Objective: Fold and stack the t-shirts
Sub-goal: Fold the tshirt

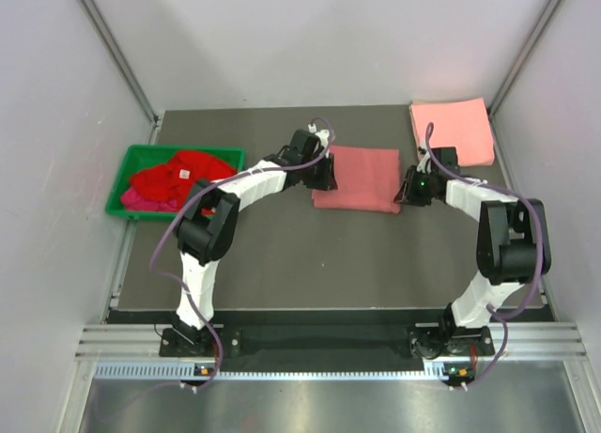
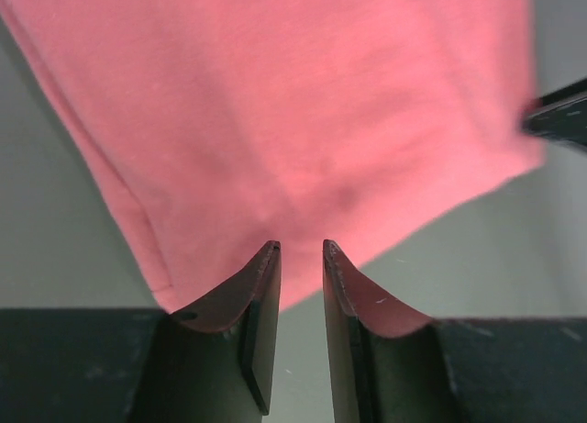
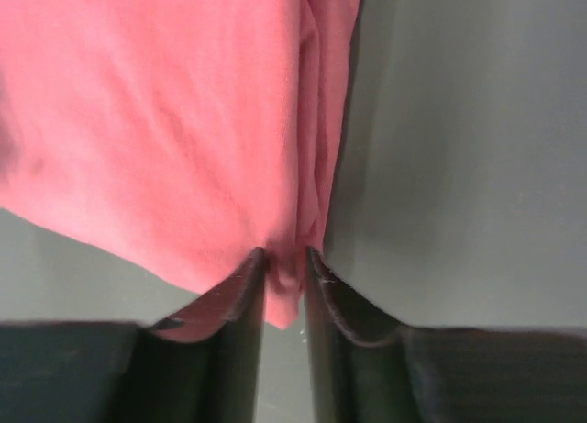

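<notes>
A folded dusty rose-red t-shirt [image 1: 357, 177] lies flat in the middle of the table. My left gripper [image 1: 324, 177] is at its left edge. In the left wrist view the jaws [image 2: 301, 247] stand a narrow gap apart over the shirt's edge [image 2: 303, 111], with flat cloth and bare table showing between them. My right gripper [image 1: 406, 191] is at the shirt's right edge. In the right wrist view it [image 3: 284, 253] is slightly open at a bunched corner of the shirt [image 3: 156, 120]. A folded salmon pink t-shirt [image 1: 452, 131] lies at the back right.
A green plastic bin [image 1: 138, 155] at the left edge holds crumpled bright red [image 1: 183, 175] and magenta [image 1: 136, 200] t-shirts. Grey walls close in the table on the left, back and right. The right gripper's dark tip shows at the right edge of the left wrist view [image 2: 559, 116].
</notes>
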Controlling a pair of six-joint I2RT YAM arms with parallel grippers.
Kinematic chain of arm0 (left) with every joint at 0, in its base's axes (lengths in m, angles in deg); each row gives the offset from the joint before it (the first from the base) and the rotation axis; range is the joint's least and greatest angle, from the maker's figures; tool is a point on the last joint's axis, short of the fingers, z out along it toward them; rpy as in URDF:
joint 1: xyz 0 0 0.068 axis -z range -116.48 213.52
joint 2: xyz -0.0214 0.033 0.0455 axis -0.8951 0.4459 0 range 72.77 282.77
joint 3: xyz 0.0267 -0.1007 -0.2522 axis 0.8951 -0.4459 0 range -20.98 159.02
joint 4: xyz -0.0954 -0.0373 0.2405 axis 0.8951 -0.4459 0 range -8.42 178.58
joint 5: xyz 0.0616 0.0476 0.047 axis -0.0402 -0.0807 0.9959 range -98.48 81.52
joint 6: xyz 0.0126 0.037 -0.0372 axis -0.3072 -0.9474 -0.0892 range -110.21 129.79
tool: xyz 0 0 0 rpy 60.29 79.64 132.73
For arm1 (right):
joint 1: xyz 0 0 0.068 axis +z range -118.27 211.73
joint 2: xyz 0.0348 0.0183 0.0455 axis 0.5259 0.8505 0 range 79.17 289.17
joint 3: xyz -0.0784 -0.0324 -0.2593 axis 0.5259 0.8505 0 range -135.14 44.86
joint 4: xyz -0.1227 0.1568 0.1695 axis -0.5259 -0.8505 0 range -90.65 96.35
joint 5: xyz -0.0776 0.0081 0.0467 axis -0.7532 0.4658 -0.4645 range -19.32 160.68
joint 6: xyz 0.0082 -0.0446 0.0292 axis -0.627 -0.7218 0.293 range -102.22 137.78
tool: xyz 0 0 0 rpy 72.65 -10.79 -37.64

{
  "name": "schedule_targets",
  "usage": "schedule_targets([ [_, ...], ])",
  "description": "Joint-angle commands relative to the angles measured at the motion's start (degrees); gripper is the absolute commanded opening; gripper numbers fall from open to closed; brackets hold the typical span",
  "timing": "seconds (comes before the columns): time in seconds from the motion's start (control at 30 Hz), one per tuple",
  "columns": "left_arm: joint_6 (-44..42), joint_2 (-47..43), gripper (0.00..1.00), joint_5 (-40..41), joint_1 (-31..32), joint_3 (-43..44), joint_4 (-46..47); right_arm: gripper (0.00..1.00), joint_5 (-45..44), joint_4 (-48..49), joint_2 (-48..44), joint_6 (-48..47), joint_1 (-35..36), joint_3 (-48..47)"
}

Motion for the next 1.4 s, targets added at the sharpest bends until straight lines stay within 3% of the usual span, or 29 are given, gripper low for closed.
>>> schedule_targets([
  [0.0,3.6,-4.7,0.30,-8.0,-2.2,2.8,-0.1,0.29,0.5,-1.3,-4.2,-1.2,-0.9,-2.2],
  [0.13,2.7,-2.5,0.31,-7.7,-3.9,6.6,-2.4,0.42,0.8,-5.0,-0.3,-2.6,-1.4,-8.5],
  [0.23,1.5,0.6,0.31,-7.0,-4.8,10.4,-5.3,0.45,1.5,-5.8,4.3,-3.0,-1.8,-13.7],
  [0.6,1.3,7.3,0.29,-6.9,-6.6,14.5,-5.6,0.46,5.1,-6.0,20.4,-3.8,-4.3,-27.5],
  [0.7,0.9,8.8,0.28,-6.2,-7.2,14.8,-5.6,0.40,5.2,-5.5,22.9,-3.8,-4.5,-29.3],
  [0.83,0.9,11.3,0.23,-5.2,-8.3,15.0,-5.9,0.12,5.7,-3.4,24.3,-2.5,-5.7,-28.4],
  [1.0,0.8,12.6,0.18,-3.6,-9.3,15.0,-6.2,0.05,9.8,-0.7,25.5,-1.7,-7.4,-27.2],
  [1.1,0.8,12.2,0.18,-4.2,-9.4,15.6,-6.8,0.09,10.3,-0.4,24.9,-1.3,-7.7,-26.9],
  [1.23,0.5,10.8,0.18,-3.2,-9.4,17.5,-10.6,0.29,10.9,-1.1,23.3,0.6,-7.8,-27.2],
  [1.37,0.1,5.5,0.20,-4.5,-9.2,17.1,-12.4,0.35,7.7,-7.7,17.8,0.8,-7.8,-26.9],
])
